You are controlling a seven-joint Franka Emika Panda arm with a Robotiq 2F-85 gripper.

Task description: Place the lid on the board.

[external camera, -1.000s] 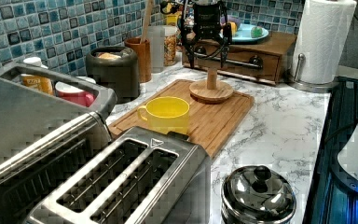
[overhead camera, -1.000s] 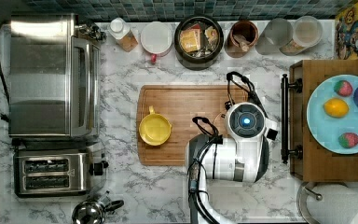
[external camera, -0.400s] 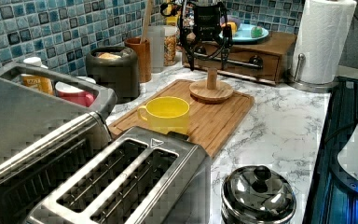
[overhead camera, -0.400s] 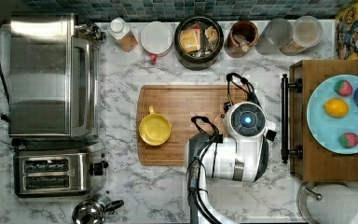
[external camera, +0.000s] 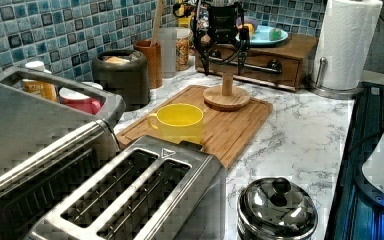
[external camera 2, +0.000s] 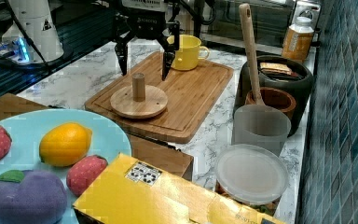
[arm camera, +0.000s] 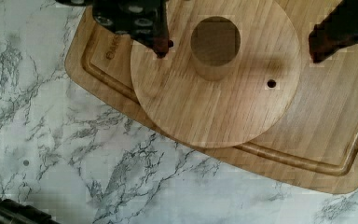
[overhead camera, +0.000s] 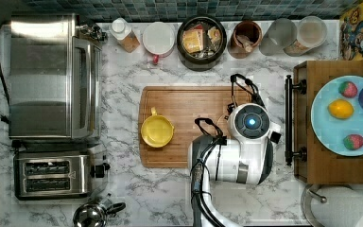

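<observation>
On the board (external camera 2: 200, 93), near the middle of its end far from the yellow mug (external camera 2: 186, 52): round wooden lid (external camera 2: 139, 101), flat, knob up. Directly above the lid: gripper (external camera 2: 143, 60), fingers (external camera 2: 168, 59) spread apart, straddling the knob, touching nothing.

A yellow cup (overhead camera: 157, 130) sits on the light-brown board (overhead camera: 189, 104), the round lid (external camera 2: 139, 101) is pale wood, the worktop (overhead camera: 123, 75) white marble veined grey, the wall tiles (external camera: 50, 30) blue
</observation>
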